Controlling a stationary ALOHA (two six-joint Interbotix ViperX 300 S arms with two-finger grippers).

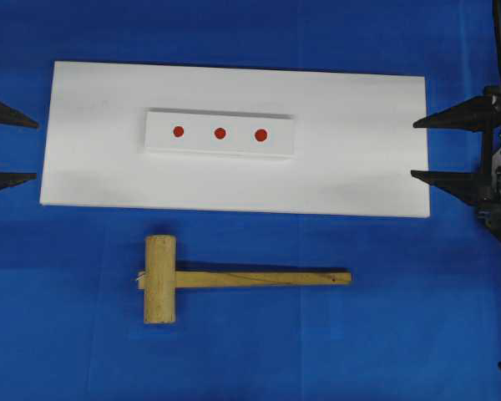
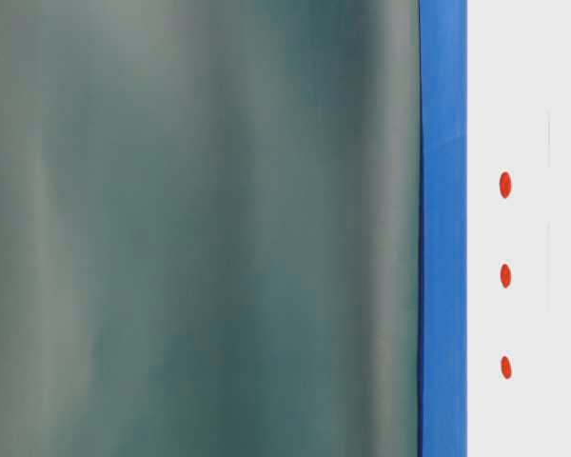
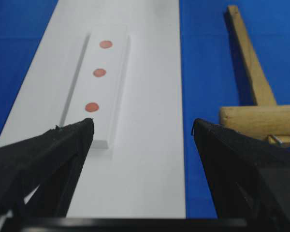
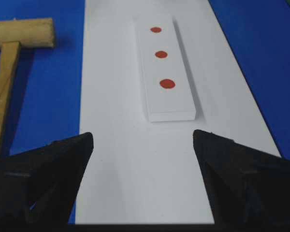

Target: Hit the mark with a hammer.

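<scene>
The mark (image 1: 260, 134) is the rightmost and largest of three red dots on a white raised strip (image 1: 199, 142). It is the nearest dot (image 4: 167, 84) in the right wrist view and the farthest dot (image 3: 105, 44) in the left wrist view. The hammer (image 1: 159, 278), a light wooden mallet, lies flat on the blue cloth in front of the white board, handle pointing right. My left gripper (image 1: 36, 150) is open at the board's left end, my right gripper (image 1: 413, 149) open at its right end. Both hold nothing (image 3: 142, 126) (image 4: 142, 137).
The strip sits on a large flat white board (image 1: 359, 167) on blue cloth. The table-level view is mostly filled by a blurred grey-green surface (image 2: 200, 228), with the three dots at its right edge.
</scene>
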